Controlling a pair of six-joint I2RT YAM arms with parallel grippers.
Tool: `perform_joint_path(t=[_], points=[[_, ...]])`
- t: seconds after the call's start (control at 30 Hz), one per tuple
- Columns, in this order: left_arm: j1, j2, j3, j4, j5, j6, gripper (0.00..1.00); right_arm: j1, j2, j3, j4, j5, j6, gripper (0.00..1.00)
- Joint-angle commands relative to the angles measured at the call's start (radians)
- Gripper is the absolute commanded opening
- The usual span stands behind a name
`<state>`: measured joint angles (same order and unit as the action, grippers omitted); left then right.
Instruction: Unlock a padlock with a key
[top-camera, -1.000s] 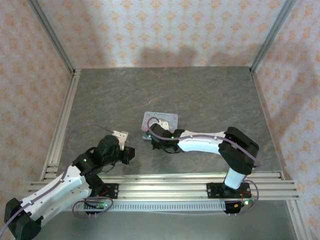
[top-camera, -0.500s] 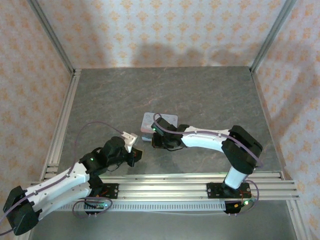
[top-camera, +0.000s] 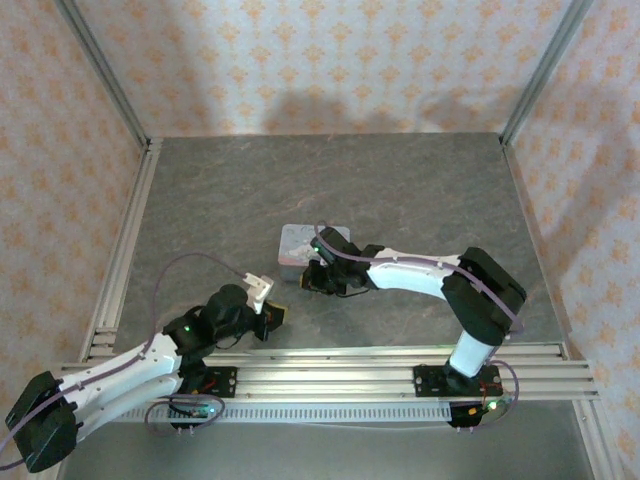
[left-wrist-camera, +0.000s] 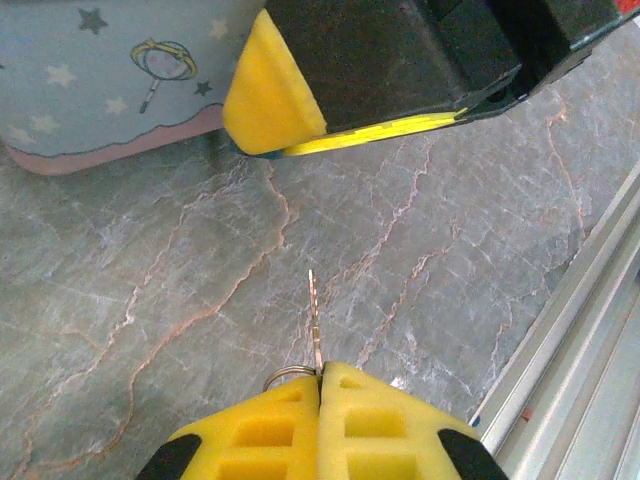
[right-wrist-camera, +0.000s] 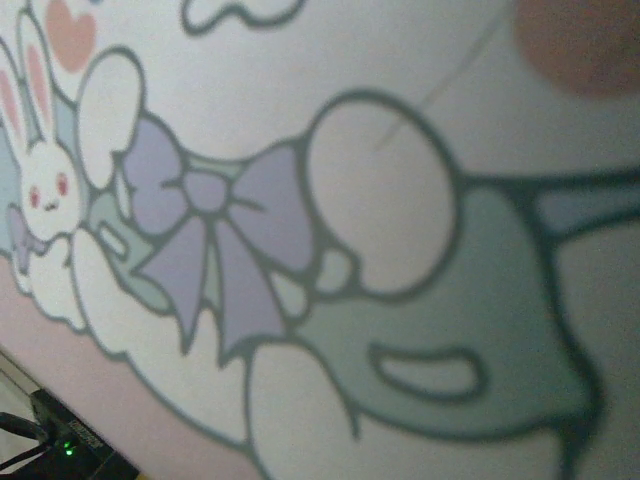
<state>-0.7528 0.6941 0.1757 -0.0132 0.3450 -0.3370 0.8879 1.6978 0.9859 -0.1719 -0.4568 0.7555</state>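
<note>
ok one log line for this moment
left gripper: shut on key | right gripper: at tin, grip unclear | key: pointing toward tin

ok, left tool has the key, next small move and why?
Probably ease the left tool forward toward the right tool at the tin. The key is clamped with its blade pointing that way, and a stretch of table lies between them.

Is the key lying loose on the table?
No, the key is clamped in the shut left gripper, its blade sticking out in front.
</note>
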Motion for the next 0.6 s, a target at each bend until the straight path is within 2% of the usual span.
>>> perform_joint_path(t=[0.0, 0.33, 0.57], points=[[-0.006, 0.047, 0.008, 0.094, 0.009, 0.026, 0.00, -0.009, 0.033, 0.010, 0.024, -0.100, 0.025, 0.00], [-0.006, 0.255, 0.048, 0.286, 0.059, -0.007, 0.00, -0.025, -0.020, -0.020, 0.019, -0.131, 0.013, 0.00], [-0.006, 0.271, 0.071, 0.326, 0.059, -0.020, 0.00, -0.076, -0.110, -0.059, -0.020, -0.137, -0.009, 0.00]])
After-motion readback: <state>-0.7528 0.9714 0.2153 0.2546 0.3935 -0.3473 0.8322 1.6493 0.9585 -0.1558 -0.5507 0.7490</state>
